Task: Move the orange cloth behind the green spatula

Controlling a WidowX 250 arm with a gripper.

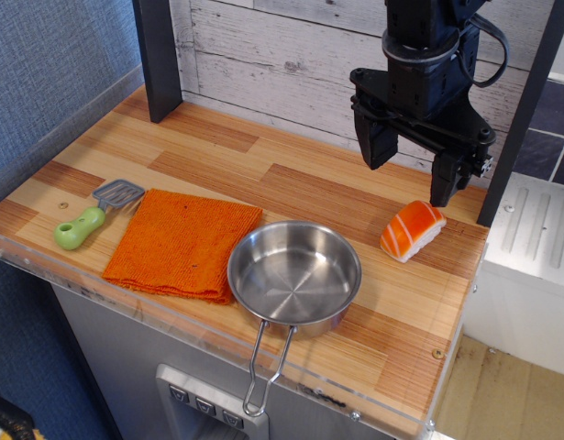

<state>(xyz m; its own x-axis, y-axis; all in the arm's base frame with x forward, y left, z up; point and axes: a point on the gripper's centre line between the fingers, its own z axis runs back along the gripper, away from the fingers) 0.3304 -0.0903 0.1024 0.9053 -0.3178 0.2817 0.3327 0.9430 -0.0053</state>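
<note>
Nothing looks done yet: cloth [183, 242] lies flat at the worktop's [291, 183] front, just right of the spatula [96, 214], touching its blade. End effector [413, 170] hangs well apart, fingers spread, empty. Grasp and move remain.

A single black robot arm descends from above near the tabletop's far right corner, its wrist roughly vertical and wrapped with dark cabling. The gripper [412, 167] hangs in the air above the wooden surface, its two black fingers [377, 139] pointing downward and spread wide apart, with nothing held between them.
</note>
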